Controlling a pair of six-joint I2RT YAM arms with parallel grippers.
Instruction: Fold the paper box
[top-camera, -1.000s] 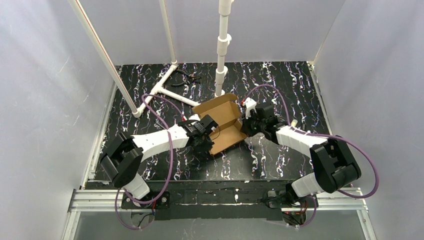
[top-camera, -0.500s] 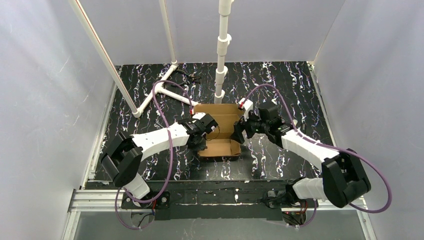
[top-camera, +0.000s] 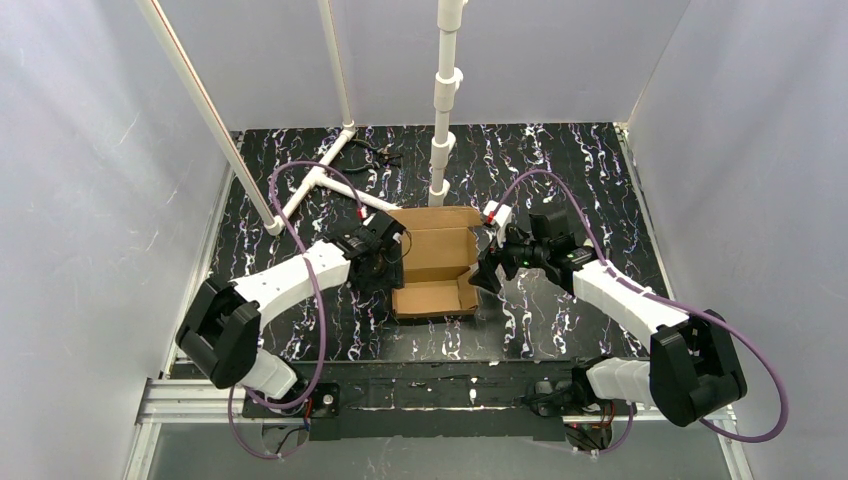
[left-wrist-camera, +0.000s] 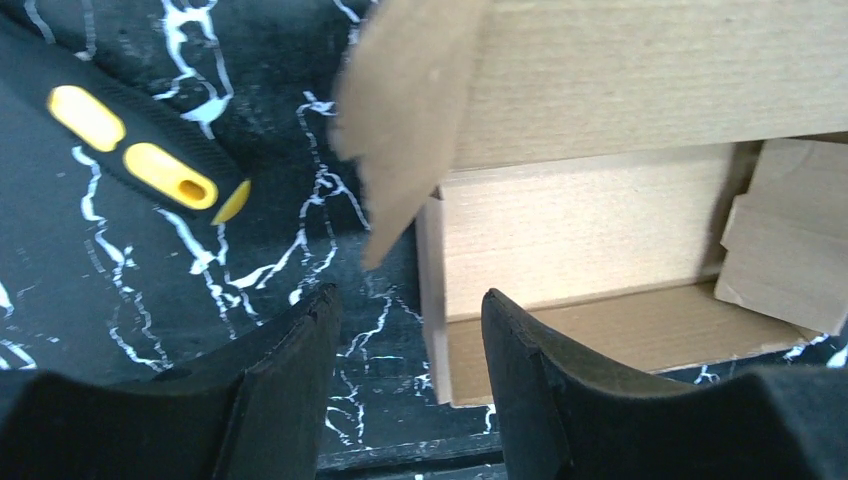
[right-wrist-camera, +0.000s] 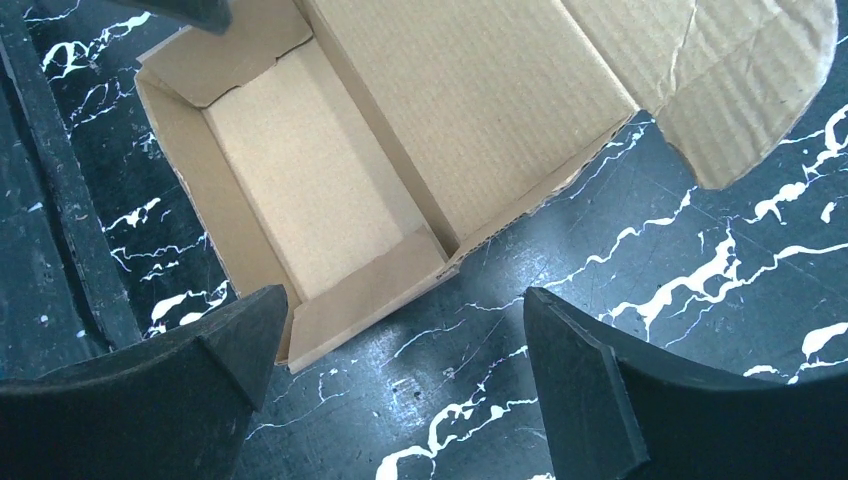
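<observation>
While left gripper (left-wrist-camera: 410, 300) and right gripper (right-wrist-camera: 400, 300) gape empty, only left wrist shows handle (left-wrist-camera: 140, 165)

**No writing to read**

The paper box (top-camera: 437, 262) shows plain brown cardboard on every visible face. The yellow marks on the black handle (left-wrist-camera: 130, 160) are plain shapes, not letters. No other surface carries legible print.

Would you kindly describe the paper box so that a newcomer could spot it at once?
Find the black, white-veined table and the upright white pipe post standing near its far middle. Directly in front of that post's foot lies the paper box. It is the only brown cardboard thing there: an open tray, its lid flap open on the post's side.
</observation>
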